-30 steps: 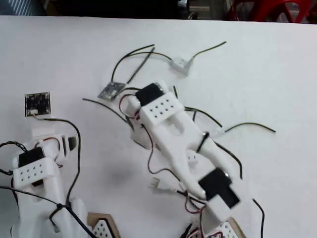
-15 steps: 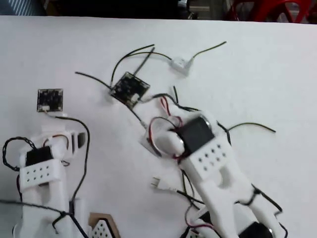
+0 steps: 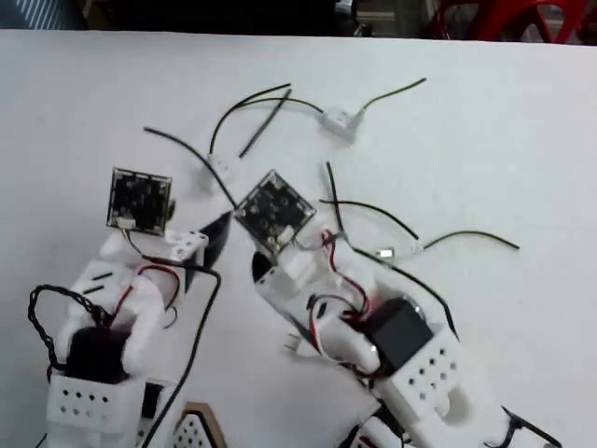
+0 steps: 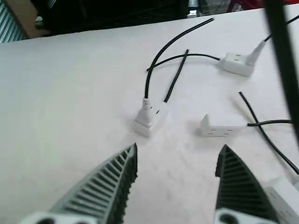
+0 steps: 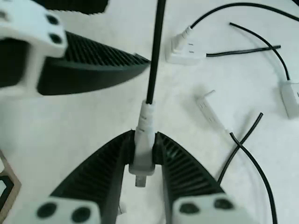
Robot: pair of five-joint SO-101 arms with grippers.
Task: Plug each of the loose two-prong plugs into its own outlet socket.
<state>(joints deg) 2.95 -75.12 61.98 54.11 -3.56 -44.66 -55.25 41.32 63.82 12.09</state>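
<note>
The white table [image 3: 485, 140] carries both arms and a scatter of black cords. The left arm [image 3: 112, 308] sits at the near left edge and the right arm [image 3: 392, 345] at the near middle, their front ends close together.

The left gripper [image 4: 179, 148] stands wide apart with nothing between its ribbed fingers [image 4: 114, 186], just above the bare tabletop. The right gripper [image 5: 143, 140] is clamped on a white two-prong plug [image 5: 140, 165], whose black cord runs away past the left arm's finger.

Beyond the left gripper lies a joined plug-and-socket pair [image 4: 150, 114]. A second joined pair [image 4: 238, 63] lies farther off, and a loose socket [image 4: 217, 128] lies between them, nearer the arms. A loose plug [image 5: 205, 106] lies near the right gripper, and another plug [image 3: 294, 343] lies just beside the right arm.
</note>
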